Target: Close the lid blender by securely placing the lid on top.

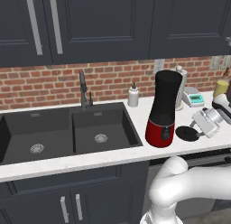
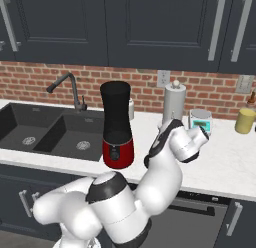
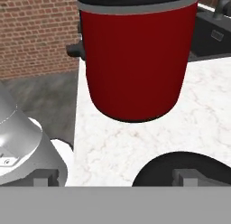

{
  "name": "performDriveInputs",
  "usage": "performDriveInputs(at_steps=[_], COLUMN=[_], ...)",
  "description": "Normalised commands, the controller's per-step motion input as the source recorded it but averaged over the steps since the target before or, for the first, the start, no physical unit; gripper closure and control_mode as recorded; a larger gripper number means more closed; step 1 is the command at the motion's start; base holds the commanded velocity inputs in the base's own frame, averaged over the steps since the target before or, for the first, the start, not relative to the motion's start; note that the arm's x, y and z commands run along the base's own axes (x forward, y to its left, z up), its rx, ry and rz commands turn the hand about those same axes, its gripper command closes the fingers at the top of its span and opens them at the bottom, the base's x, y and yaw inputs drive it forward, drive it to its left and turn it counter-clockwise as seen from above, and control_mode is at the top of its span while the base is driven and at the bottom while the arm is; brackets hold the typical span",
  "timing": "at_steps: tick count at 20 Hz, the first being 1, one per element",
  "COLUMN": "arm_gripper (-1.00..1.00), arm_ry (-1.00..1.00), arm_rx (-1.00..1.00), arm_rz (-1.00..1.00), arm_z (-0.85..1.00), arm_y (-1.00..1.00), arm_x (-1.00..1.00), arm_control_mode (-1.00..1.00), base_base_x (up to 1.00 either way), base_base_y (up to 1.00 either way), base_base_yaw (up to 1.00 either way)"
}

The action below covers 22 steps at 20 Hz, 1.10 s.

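Observation:
The blender (image 1: 162,108) stands upright on the white counter just right of the sink, a tall black jar on a red base (image 3: 135,60), its mouth uncovered. The lid (image 1: 186,133), a flat black disc, lies on the counter immediately right of the blender's base. My gripper (image 1: 195,129) hovers low at the lid's right edge, pointing toward the blender. In the hand view the gripper (image 3: 117,179) is open, its fingertips far apart, and the right fingertip (image 3: 187,177) sits over the lid (image 3: 180,166). Nothing is held. In the right base view my arm hides the lid to the right of the blender (image 2: 116,124).
A double black sink (image 1: 67,128) with a faucet (image 1: 83,90) lies left of the blender. A white soap bottle (image 1: 133,95), a paper towel holder (image 2: 174,104), a small white scale (image 1: 195,99) and a yellow jar (image 2: 245,121) stand along the brick wall. The counter's front edge (image 1: 198,148) runs close to the lid.

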Motion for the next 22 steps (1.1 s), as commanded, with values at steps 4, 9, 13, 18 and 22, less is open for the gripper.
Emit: performDriveInputs(at_steps=[4, 9, 13, 18, 22], arm_gripper=[-1.00, -1.00, -1.00, -1.00, -1.00], arm_ry=[-0.06, -0.07, -0.05, -0.01, 0.00], arm_rx=[-0.02, -0.02, -0.01, -0.02, 0.00], arm_rz=[0.03, 0.01, 0.00, 0.00, 0.00], arm_z=[-0.17, -0.21, -0.08, -0.07, -0.12], arm_y=[-0.14, -0.13, -0.06, 0.00, 0.00], arm_x=[0.18, 0.21, 0.23, 0.20, 0.14], arm_control_mode=[-1.00, -1.00, -1.00, -1.00, -1.00], base_base_x=[0.00, 0.00, 0.00, 0.00, 0.00], base_base_y=[0.00, 0.00, 0.00, 0.00, 0.00], base_base_yaw=[0.00, 0.00, 0.00, 0.00, 0.00])
